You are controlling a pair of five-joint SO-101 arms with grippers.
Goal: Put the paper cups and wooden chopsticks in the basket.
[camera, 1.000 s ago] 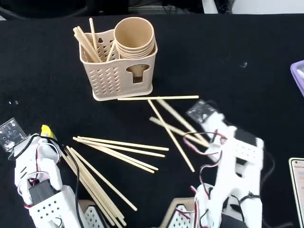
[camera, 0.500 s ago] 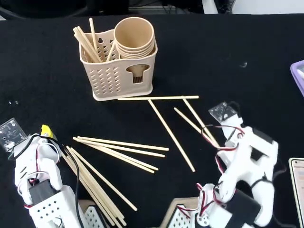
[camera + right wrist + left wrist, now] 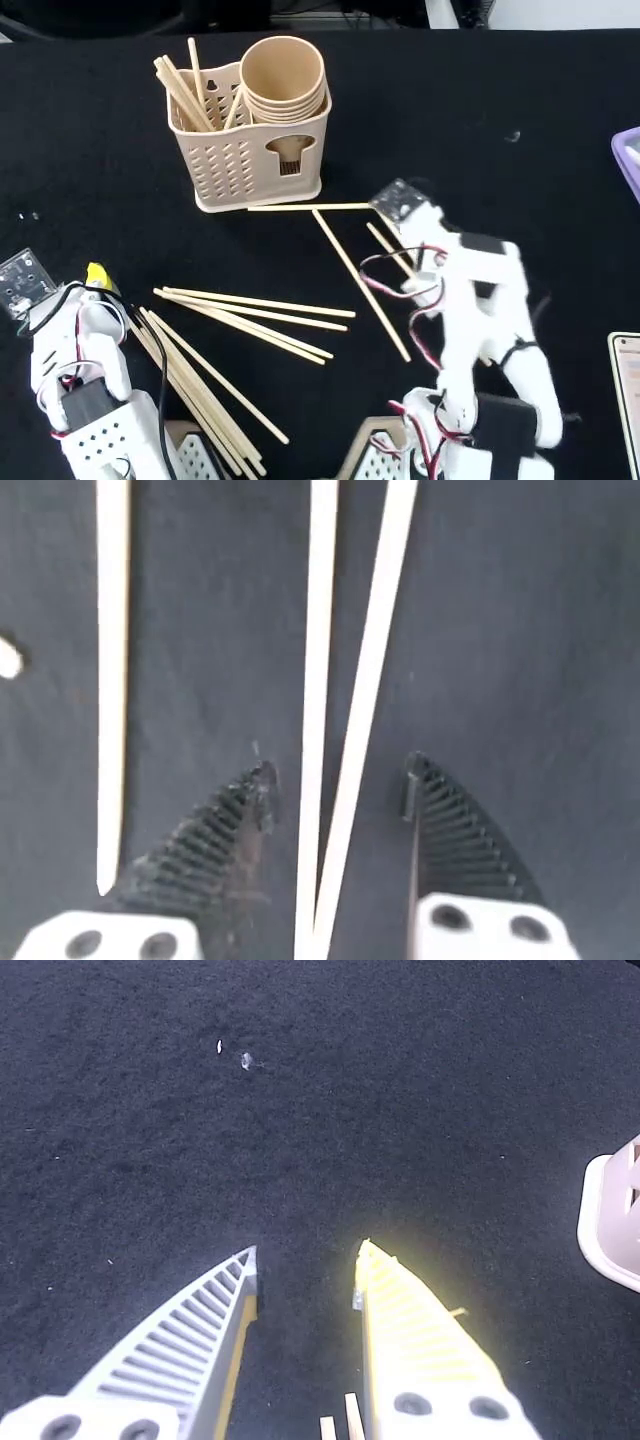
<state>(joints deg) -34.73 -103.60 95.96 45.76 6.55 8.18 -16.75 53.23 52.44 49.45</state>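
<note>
A beige basket [image 3: 250, 150] stands at the back of the black table, holding a stack of paper cups [image 3: 283, 75] and several wooden chopsticks [image 3: 185, 90]. More chopsticks lie loose: a spread bunch [image 3: 240, 318] at front left, a single one [image 3: 310, 207] along the basket's foot, and a diagonal one [image 3: 360, 285]. The right arm [image 3: 480, 300] leans over the chopsticks at centre right. My right gripper [image 3: 338, 768] is open low over the cloth, with two chopsticks [image 3: 318, 680] running between its fingers and a third [image 3: 112, 680] outside. My left gripper [image 3: 307, 1250] is open over bare cloth at front left.
The left arm [image 3: 80, 380] sits at the front left corner, its yellow fingertip [image 3: 97, 275] toward the basket. A corner of the basket [image 3: 612, 1230] shows in the left wrist view. A purple container [image 3: 628, 160] and a flat card [image 3: 626, 372] lie at the right edge.
The right arm has swung left and toward the basket, now covering the chopsticks at centre right, which shifted beneath it. The left arm has not moved.
</note>
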